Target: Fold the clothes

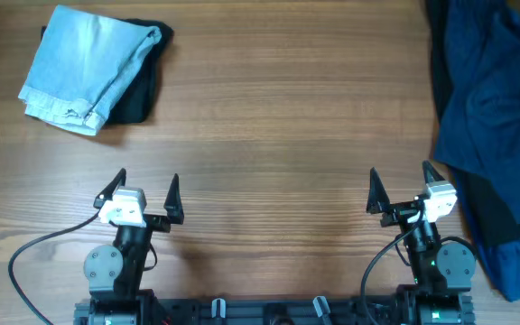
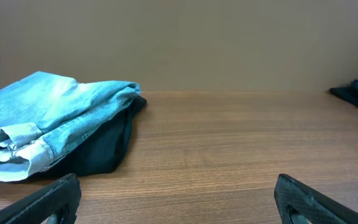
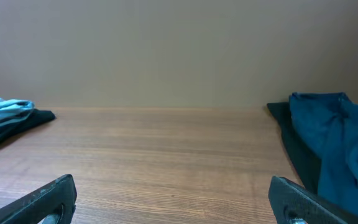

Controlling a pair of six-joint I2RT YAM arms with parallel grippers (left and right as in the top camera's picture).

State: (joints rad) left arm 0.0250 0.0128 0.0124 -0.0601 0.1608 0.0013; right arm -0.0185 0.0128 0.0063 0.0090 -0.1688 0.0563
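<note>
A folded light-blue denim garment (image 1: 87, 65) lies on a folded black garment (image 1: 141, 92) at the far left of the table; both show in the left wrist view, denim (image 2: 48, 118) over black (image 2: 101, 152). A loose heap of blue clothes (image 1: 495, 99) with dark fabric under it (image 1: 499, 212) lies along the right edge, also in the right wrist view (image 3: 334, 149). My left gripper (image 1: 146, 194) is open and empty near the front edge. My right gripper (image 1: 399, 188) is open and empty, just left of the heap.
The wooden table (image 1: 278, 117) runs between the two piles. The arm bases and cables sit at the front edge (image 1: 269, 307). A plain beige wall stands behind the table (image 3: 166, 50).
</note>
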